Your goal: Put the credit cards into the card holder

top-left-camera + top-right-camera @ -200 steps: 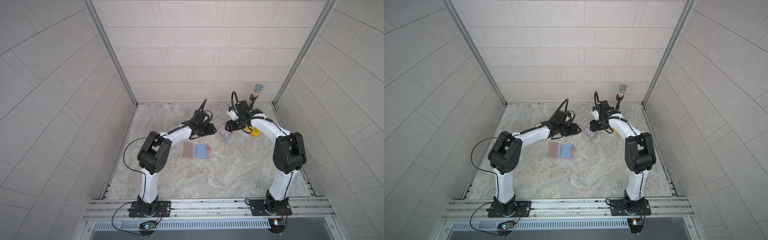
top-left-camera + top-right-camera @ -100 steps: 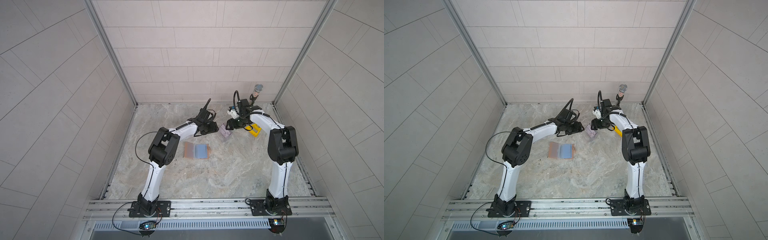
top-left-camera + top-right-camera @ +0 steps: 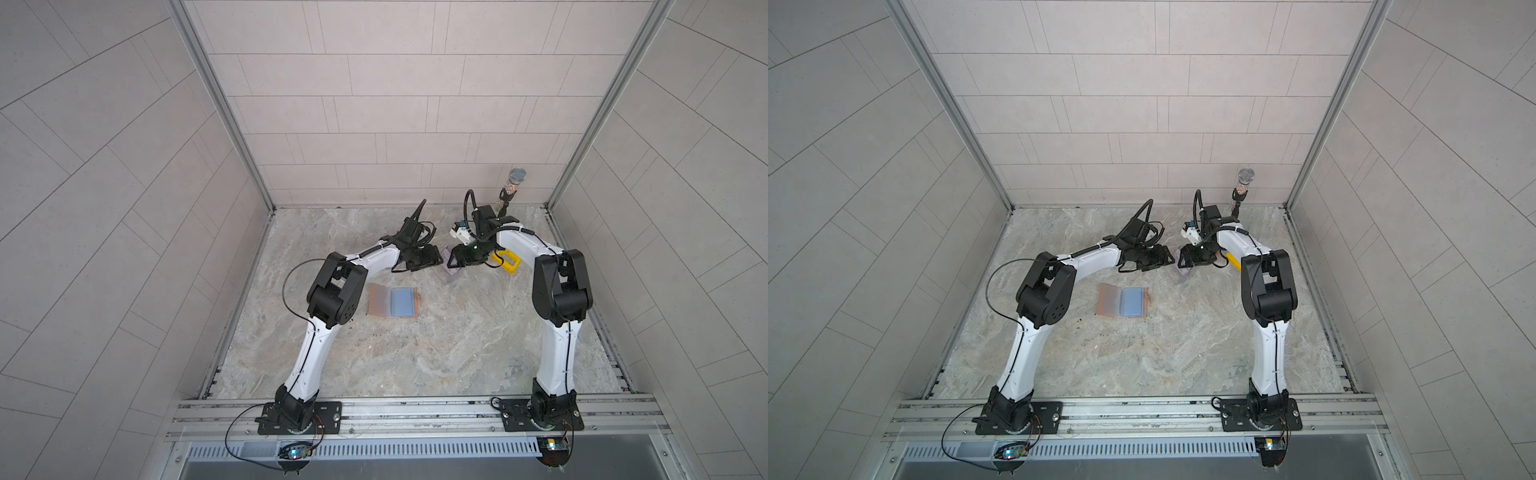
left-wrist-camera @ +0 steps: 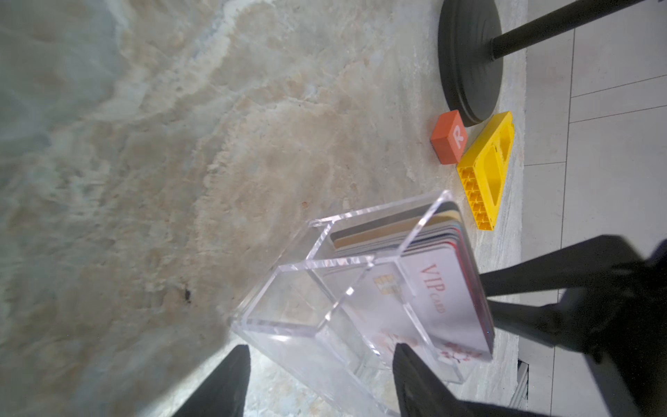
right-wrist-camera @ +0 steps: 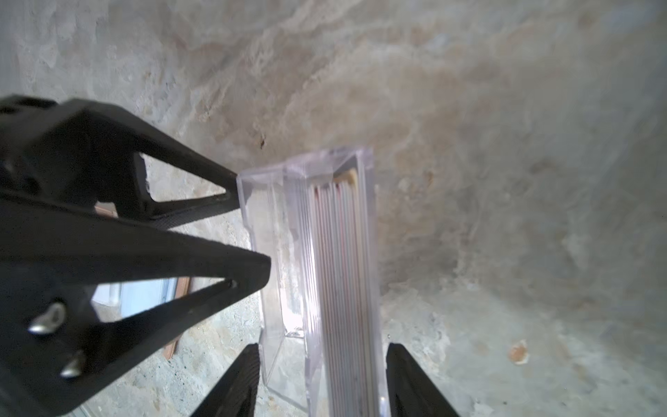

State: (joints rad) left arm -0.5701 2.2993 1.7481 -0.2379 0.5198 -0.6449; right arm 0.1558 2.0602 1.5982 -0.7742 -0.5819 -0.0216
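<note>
In both top views, the card holder [image 3: 392, 302] lies open and flat, well apart from the clear box [image 3: 1183, 272].

Left wrist view: the credit cards [image 4: 438, 289] stand stacked in the box. They look thin, stiff, slick and light, so pinch one by its exposed edge. The left gripper [image 4: 317, 382] is spread, straddling the box end.

Right wrist view: the right gripper [image 5: 325, 382] is spread, flanking the stack. Contact is unclear.

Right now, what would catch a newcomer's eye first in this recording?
A clear plastic box packed with credit cards stands toward the table's far edge, the left gripper and right gripper flanking it. Nearer the middle, the tan card holder lies open, bluish plastic sleeves inside it.
</note>
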